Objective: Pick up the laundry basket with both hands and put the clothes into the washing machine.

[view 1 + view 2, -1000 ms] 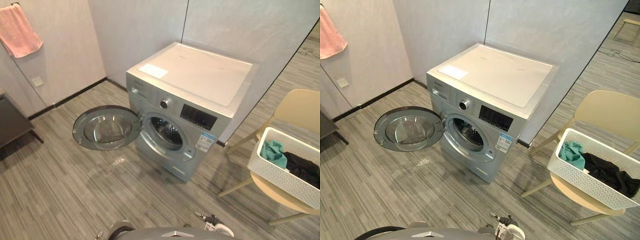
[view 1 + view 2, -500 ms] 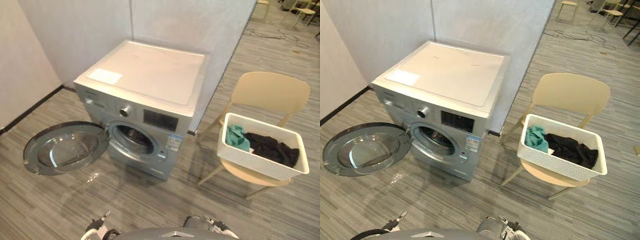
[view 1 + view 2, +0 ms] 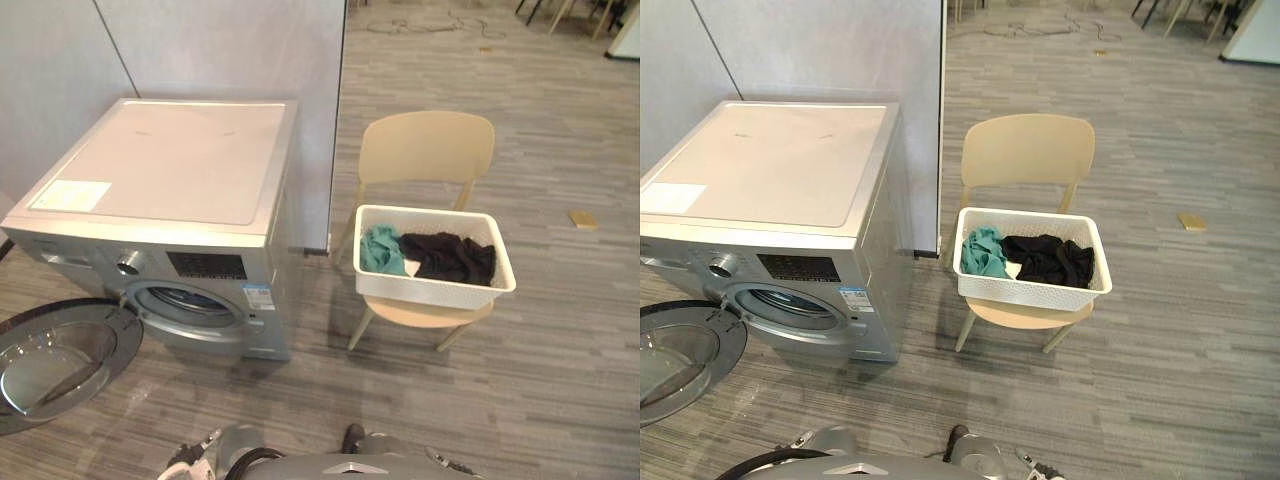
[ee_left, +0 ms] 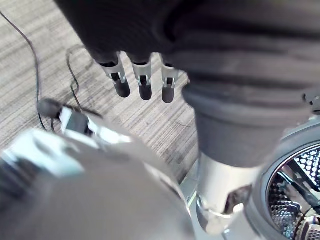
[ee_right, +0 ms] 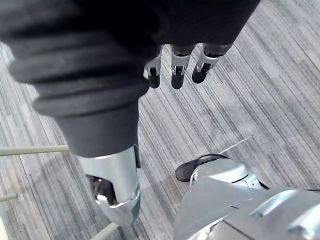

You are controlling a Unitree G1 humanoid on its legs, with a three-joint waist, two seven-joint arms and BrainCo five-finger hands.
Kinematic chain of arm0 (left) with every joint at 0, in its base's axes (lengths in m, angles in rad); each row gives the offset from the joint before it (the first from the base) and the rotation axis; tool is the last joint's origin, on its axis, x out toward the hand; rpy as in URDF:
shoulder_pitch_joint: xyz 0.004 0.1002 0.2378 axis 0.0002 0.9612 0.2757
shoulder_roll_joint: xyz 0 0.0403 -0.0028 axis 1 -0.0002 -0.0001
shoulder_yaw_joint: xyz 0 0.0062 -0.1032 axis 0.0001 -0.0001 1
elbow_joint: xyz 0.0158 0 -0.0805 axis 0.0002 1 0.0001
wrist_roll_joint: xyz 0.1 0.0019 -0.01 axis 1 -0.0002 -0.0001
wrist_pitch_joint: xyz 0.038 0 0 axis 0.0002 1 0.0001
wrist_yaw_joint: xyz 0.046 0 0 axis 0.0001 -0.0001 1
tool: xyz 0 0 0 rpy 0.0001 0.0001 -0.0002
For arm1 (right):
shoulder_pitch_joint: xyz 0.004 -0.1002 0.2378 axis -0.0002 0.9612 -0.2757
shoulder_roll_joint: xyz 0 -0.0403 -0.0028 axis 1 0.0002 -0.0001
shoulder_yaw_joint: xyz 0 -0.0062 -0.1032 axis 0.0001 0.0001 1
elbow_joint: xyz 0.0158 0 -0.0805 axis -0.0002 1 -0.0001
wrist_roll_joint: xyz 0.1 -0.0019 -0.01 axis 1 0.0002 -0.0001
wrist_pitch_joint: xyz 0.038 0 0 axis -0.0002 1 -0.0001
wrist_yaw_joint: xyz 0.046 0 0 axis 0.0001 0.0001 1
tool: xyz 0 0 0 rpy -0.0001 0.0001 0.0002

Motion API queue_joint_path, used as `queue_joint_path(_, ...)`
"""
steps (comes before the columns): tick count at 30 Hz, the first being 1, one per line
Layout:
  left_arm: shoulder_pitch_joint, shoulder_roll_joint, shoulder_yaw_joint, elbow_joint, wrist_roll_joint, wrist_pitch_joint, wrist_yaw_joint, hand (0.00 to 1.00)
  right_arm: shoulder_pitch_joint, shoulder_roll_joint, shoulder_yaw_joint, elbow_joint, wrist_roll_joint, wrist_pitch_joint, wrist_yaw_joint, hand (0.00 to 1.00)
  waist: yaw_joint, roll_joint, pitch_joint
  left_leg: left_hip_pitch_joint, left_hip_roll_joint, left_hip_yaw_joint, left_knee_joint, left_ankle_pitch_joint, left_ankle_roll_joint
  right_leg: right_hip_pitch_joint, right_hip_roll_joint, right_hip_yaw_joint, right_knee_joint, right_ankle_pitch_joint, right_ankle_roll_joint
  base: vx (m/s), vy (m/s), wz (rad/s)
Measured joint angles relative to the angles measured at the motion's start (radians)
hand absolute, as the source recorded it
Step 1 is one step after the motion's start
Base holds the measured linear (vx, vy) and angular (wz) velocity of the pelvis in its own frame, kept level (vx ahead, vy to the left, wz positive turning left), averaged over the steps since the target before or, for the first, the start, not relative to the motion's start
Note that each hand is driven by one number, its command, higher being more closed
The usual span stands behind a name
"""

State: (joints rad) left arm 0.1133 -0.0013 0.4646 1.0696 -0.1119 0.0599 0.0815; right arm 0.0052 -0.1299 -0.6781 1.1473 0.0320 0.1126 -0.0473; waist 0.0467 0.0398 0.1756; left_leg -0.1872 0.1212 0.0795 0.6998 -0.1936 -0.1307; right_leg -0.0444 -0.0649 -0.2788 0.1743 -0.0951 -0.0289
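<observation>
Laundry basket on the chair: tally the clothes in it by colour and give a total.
Teal clothes: 1
Black clothes: 1 heap; separate pieces cannot be told apart
White clothes: 1 small piece
Total: at least 3 in the laundry basket

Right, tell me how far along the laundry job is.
Done: the washing machine has its door open. In hand: nothing; the left hand and right hand hang open. Left: the laundry basket sits on the chair with the clothes inside, not yet lifted or emptied.
</observation>
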Motion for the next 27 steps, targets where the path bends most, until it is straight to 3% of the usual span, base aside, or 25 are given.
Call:
queue_joint_path(2, 0.025, 0.001, -0.019, 0.002, 0.002, 0.006, 0.0, 0.0, -0.011, 0.003, 0.009, -0.009, 0.0, 0.0, 0.0, 0.0, 0.007, 0.013, 0.006, 0.019, -0.042, 0.01, -0.253, 0.013, 0.021, 0.015, 0.016, 0.004, -0.024, 0.012, 0.001, 0.12, 0.076, -0.77)
queue_joint_path(3, 0.03, -0.005, 0.008, 0.003, 0.014, 0.011, 0.001, 0.0, -0.009, 0.038, 0.016, -0.053, -0.001, -0.001, 0.0, 0.0, 0.023, 0.02, 0.01, 0.05, -0.045, 0.035, -0.366, 0.045, 0.087, 0.015, 0.032, 0.042, -0.026, 0.014, 0.011, 0.17, 0.09, -0.75)
queue_joint_path(4, 0.032, -0.008, 0.028, 0.003, 0.021, 0.012, 0.002, 0.0, -0.006, 0.055, 0.032, -0.07, -0.001, 0.0, 0.0, 0.0, 0.029, 0.016, 0.007, 0.058, -0.056, 0.046, -0.396, 0.043, 0.086, 0.017, 0.03, 0.057, -0.041, 0.016, 0.02, 0.21, 0.086, -0.57)
queue_joint_path(5, 0.032, -0.009, 0.047, 0.01, 0.036, 0.012, 0.003, 0.0, -0.008, 0.071, 0.054, -0.071, -0.001, 0.0, 0.002, 0.0, 0.028, -0.008, -0.004, 0.066, -0.076, 0.037, -0.416, 0.037, 0.094, 0.018, 0.027, 0.078, -0.056, 0.028, 0.037, 0.2, 0.075, -0.24)
queue_joint_path(6, 0.025, -0.011, 0.064, 0.01, 0.039, 0.013, 0.003, 0.0, -0.01, 0.075, 0.071, -0.072, -0.001, 0.0, 0.002, 0.0, 0.03, -0.01, 0.001, 0.071, -0.085, 0.047, -0.407, 0.02, 0.116, 0.009, 0.018, 0.1, -0.03, 0.024, 0.052, 0.21, 0.106, -0.21)
queue_joint_path(8, 0.028, -0.024, 0.099, 0.01, 0.063, 0.019, 0.007, 0.0, -0.004, 0.081, 0.084, -0.082, -0.001, -0.001, 0.001, 0.0, 0.034, -0.011, 0.002, 0.114, -0.095, 0.077, -0.414, -0.001, 0.119, 0.012, -0.002, 0.118, 0.028, -0.005, 0.069, 0.18, 0.113, -0.37)
queue_joint_path(10, 0.036, -0.022, 0.097, 0.011, 0.115, 0.02, 0.008, 0.0, 0.006, 0.086, 0.138, -0.116, 0.0, -0.009, 0.005, 0.0, 0.038, -0.013, -0.009, 0.214, -0.12, 0.136, -0.473, -0.017, 0.13, -0.056, -0.044, 0.154, 0.288, -0.084, 0.09, 0.22, 0.098, -0.61)
queue_joint_path(11, 0.037, -0.018, 0.086, 0.01, 0.118, 0.019, 0.008, 0.0, 0.005, 0.086, 0.16, -0.123, 0.0, -0.014, 0.007, 0.0, 0.037, -0.016, -0.013, 0.231, -0.125, 0.152, -0.484, -0.016, 0.134, -0.107, -0.061, 0.165, 0.41, -0.093, 0.103, 0.24, 0.042, -0.48)
queue_joint_path(13, 0.018, 0.005, 0.045, 0.008, 0.119, 0.02, 0.019, 0.0, 0.004, 0.089, 0.197, -0.15, -0.002, -0.03, 0.019, 0.0, 0.015, -0.037, -0.015, 0.287, -0.134, 0.165, -0.471, -0.02, 0.145, -0.248, -0.102, 0.161, 0.778, -0.04, 0.147, 0.31, -0.041, -0.06)
queue_joint_path(14, 0.008, 0.01, 0.037, 0.004, 0.119, 0.02, 0.02, 0.0, 0.004, 0.089, 0.196, -0.149, -0.003, -0.029, 0.02, 0.0, 0.009, -0.034, -0.011, 0.295, -0.131, 0.157, -0.462, -0.019, 0.146, -0.259, -0.108, 0.153, 0.822, -0.026, 0.15, 0.34, -0.146, 0.36)
queue_joint_path(15, -0.023, 0.016, 0.022, 0.0, 0.119, 0.019, 0.022, 0.0, 0.004, 0.083, 0.179, -0.148, -0.003, -0.029, 0.022, 0.0, -0.002, -0.04, -0.009, 0.32, -0.114, 0.127, -0.457, -0.019, 0.146, -0.274, -0.124, 0.128, 0.875, -0.062, 0.124, 0.27, -0.163, 0.44)
queue_joint_path(17, -0.053, 0.015, -0.001, -0.006, 0.118, 0.016, 0.021, 0.0, 0.012, 0.072, 0.15, -0.146, -0.015, -0.025, 0.019, 0.0, -0.015, -0.028, -0.004, 0.339, -0.079, 0.09, -0.46, -0.018, 0.145, -0.276, -0.161, 0.089, 0.863, -0.098, 0.113, 0.28, -0.263, 0.63)
queue_joint_path(19, -0.074, 0.005, -0.008, -0.026, 0.118, 0.013, 0.021, 0.0, 0.034, 0.07, 0.105, -0.149, -0.029, -0.021, 0.016, 0.0, -0.02, -0.023, -0.003, 0.354, -0.042, 0.056, -0.468, -0.017, 0.137, -0.273, -0.232, 0.096, 0.76, -0.102, 0.117, 0.25, -0.325, 0.59)
queue_joint_path(20, -0.092, -0.006, -0.007, -0.037, 0.118, 0.011, 0.021, 0.0, 0.045, 0.072, 0.084, -0.148, -0.032, -0.019, 0.017, 0.0, -0.016, -0.023, -0.003, 0.362, -0.014, 0.052, -0.474, -0.021, 0.112, -0.267, -0.271, 0.141, 0.631, -0.089, 0.109, 0.24, -0.421, 0.31)
queue_joint_path(21, -0.092, -0.011, -0.002, -0.039, 0.118, 0.006, 0.021, 0.0, 0.047, 0.077, 0.063, -0.148, -0.034, -0.017, 0.017, 0.0, -0.015, -0.023, -0.004, 0.365, 0.017, 0.041, -0.471, -0.036, 0.068, -0.259, -0.282, 0.219, 0.484, -0.054, 0.108, 0.24, -0.462, 0.2)
queue_joint_path(22, -0.085, -0.011, 0.008, -0.038, 0.119, 0.006, 0.02, 0.0, 0.05, 0.083, 0.052, -0.148, -0.035, -0.016, 0.017, 0.0, -0.015, -0.03, -0.008, 0.367, 0.027, 0.035, -0.471, -0.043, 0.047, -0.248, -0.279, 0.258, 0.405, -0.017, 0.11, 0.36, -0.79, 0.09)
queue_joint_path(23, -0.061, -0.001, 0.062, -0.045, 0.136, 0.006, 0.019, 0.0, 0.074, 0.115, 0.016, -0.138, -0.036, -0.001, 0.017, 0.0, -0.017, -0.076, -0.034, 0.383, 0.06, 0.02, -0.474, -0.067, -0.022, -0.196, -0.274, 0.327, 0.271, 0.096, 0.237, 0.31, -0.732, 0.0)
queue_joint_path(24, -0.055, -0.01, 0.079, -0.043, 0.137, 0.006, 0.02, 0.0, 0.075, 0.122, -0.007, -0.128, -0.037, 0.001, 0.017, 0.0, -0.015, -0.066, -0.04, 0.391, 0.086, 0.02, -0.477, -0.069, -0.029, -0.179, -0.256, 0.304, 0.267, 0.022, 0.283, 0.27, -0.625, -0.1)
queue_joint_path(25, -0.059, -0.03, 0.094, -0.037, 0.141, 0.006, 0.019, 0.0, 0.068, 0.104, -0.019, -0.116, -0.037, 0.002, 0.018, 0.0, -0.011, -0.032, -0.036, 0.398, 0.12, 0.019, -0.475, -0.068, -0.03, -0.181, -0.236, 0.286, 0.28, -0.012, 0.276, 0.15, -0.436, -0.07)
queue_joint_path(26, -0.062, -0.074, 0.119, -0.038, 0.16, 0.007, 0.017, 0.0, 0.069, 0.068, -0.033, -0.115, -0.04, 0.005, 0.017, 0.0, -0.02, 0.001, -0.044, 0.404, 0.16, 0.016, -0.478, -0.009, -0.038, -0.193, -0.194, 0.264, 0.342, -0.062, 0.24, 0.14, -0.409, 0.02)
queue_joint_path(27, -0.061, -0.084, 0.127, -0.039, 0.162, 0.005, 0.016, 0.0, 0.075, 0.061, -0.043, -0.113, -0.04, 0.009, 0.017, 0.0, -0.019, 0.004, -0.048, 0.407, 0.164, 0.01, -0.479, 0.026, -0.048, -0.194, -0.19, 0.263, 0.368, -0.084, 0.231, 0.2, -0.599, 0.14)
